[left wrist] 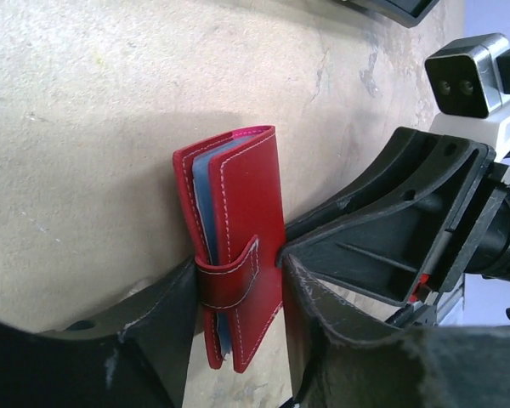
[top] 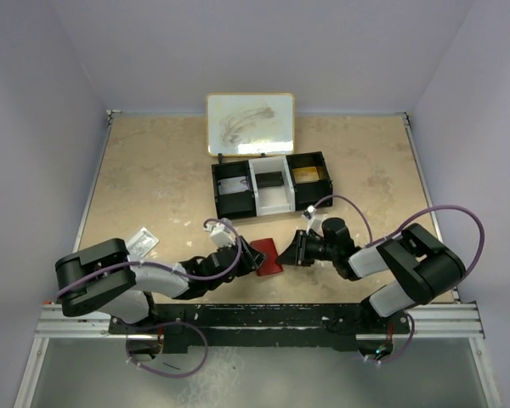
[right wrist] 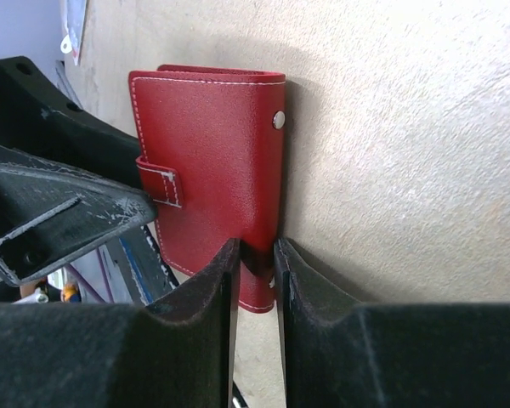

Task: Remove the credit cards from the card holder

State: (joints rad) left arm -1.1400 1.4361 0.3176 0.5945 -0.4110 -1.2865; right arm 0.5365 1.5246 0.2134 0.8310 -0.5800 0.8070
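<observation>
Holder [left wrist: 246,195]: closed. The tab [left wrist: 229,276] is wrapped over its open edge and blue-grey sleeves show at the end. No cards are out yet.

Left gripper [left wrist: 238,259]: its fingers [left wrist: 153,340] bracket the holder across its thickness, one at the tab and one on the opposite cover. Whether it is clamped on the holder, and how firmly, I cannot tell.

Right gripper [right wrist: 257,244]: its fingers [right wrist: 195,323] are nearly together and pinch one cover edge. Red leather fills the slit between them.

Key relation: the two grippers face each other with the holder straight ahead of both. Its long axis appears to run across the line between them. Neither arm is nearer. The tab sits at the left gripper's side. My judgement is that freeing the tab comes next, one arm holding while the other peels.

Place: on the near side of the tray [top: 272,183], apart from it, roughly opposite its white middle bay. I cannot tell whether it rests on the table [top: 153,170].

Room: open table runs along the tray's near side, to left and right. The tray wall is the closest edge. The fingers crowd each other, so a clash is the likeliest fault.
</observation>
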